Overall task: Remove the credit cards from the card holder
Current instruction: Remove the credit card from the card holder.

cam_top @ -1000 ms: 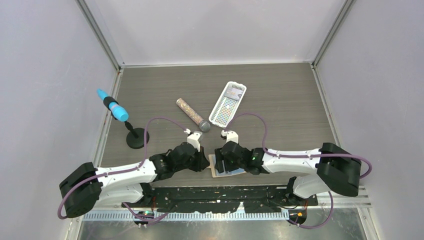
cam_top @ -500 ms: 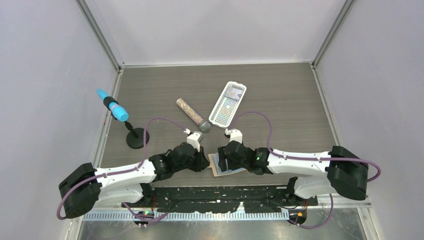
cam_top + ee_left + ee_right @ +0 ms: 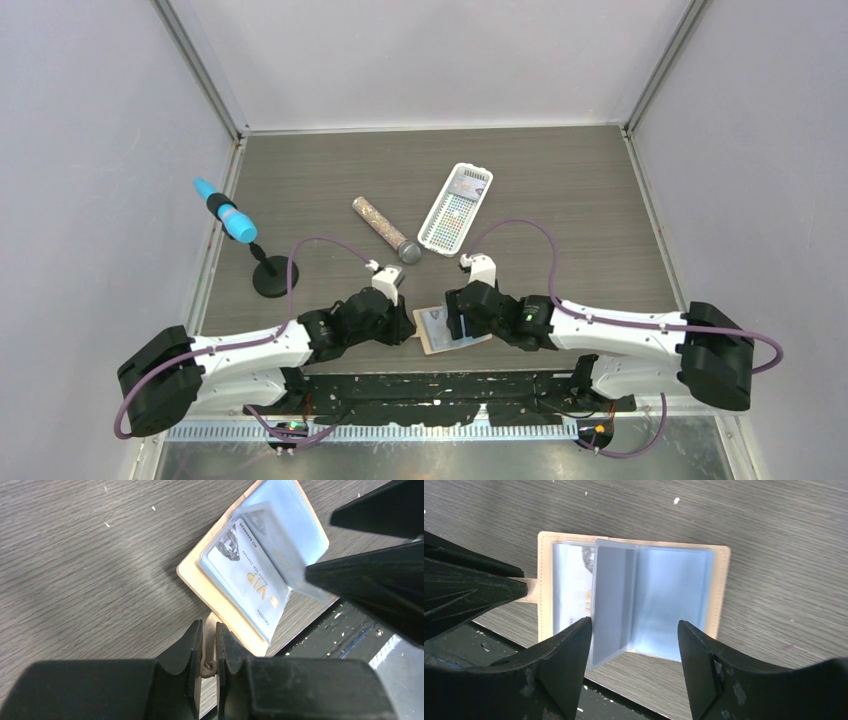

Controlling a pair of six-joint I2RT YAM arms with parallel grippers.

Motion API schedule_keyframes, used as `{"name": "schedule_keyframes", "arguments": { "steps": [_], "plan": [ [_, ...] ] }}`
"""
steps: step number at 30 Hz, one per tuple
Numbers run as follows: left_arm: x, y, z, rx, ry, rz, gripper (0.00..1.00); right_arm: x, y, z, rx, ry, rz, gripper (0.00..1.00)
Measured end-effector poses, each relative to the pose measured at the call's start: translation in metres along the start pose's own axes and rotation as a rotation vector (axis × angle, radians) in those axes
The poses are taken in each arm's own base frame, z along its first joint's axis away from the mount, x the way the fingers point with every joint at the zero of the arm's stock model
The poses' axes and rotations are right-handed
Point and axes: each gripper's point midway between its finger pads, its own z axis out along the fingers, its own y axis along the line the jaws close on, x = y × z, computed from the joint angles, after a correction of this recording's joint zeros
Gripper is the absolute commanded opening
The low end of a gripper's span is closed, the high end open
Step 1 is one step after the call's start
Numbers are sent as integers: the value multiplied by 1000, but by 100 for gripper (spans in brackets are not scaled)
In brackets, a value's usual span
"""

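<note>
The tan card holder (image 3: 437, 338) lies open on the table near the front edge. Its small tab (image 3: 210, 647) is pinched between the fingers of my left gripper (image 3: 209, 630), which is shut on it. A pale credit card (image 3: 248, 581) printed "VIP" sits in the left pocket, and a shiny bluish-grey pocket leaf (image 3: 612, 600) stands half raised over it. My right gripper (image 3: 634, 630) hovers open just above the near edge of the card holder (image 3: 722, 587), with the raised leaf between its fingers. In the top view the right gripper (image 3: 460, 320) covers the holder's right half.
A glittery tube (image 3: 385, 230) and a white slotted basket (image 3: 456, 206) lie behind the grippers. A blue marker-like thing (image 3: 226, 213) stands on a black round base (image 3: 271, 277) at the left. The black mounting rail (image 3: 440, 385) runs just in front of the holder.
The right arm has swung out to the right and its gripper has shifted a little right, uncovering the holder's left half. The left gripper has kept its hold on the tab.
</note>
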Motion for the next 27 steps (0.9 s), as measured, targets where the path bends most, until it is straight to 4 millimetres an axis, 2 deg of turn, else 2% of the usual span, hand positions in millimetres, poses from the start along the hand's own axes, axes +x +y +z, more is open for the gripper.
{"name": "schedule_keyframes", "arguments": {
  "steps": [7, 14, 20, 27],
  "plan": [
    [2, 14, -4, -63, -3, 13, 1, -11, -20, -15, 42, -55, 11, 69],
    [6, 26, -7, -124, 16, 20, 30, -9, -36, -15, 81, -50, 26, 67],
    [-3, 21, -12, -129, 6, 2, 40, -17, -24, -21, 3, -73, 24, 57],
    [-17, 2, -16, -73, -15, -20, 37, -17, -2, -15, -156, -59, 53, 50]
  ]
}}
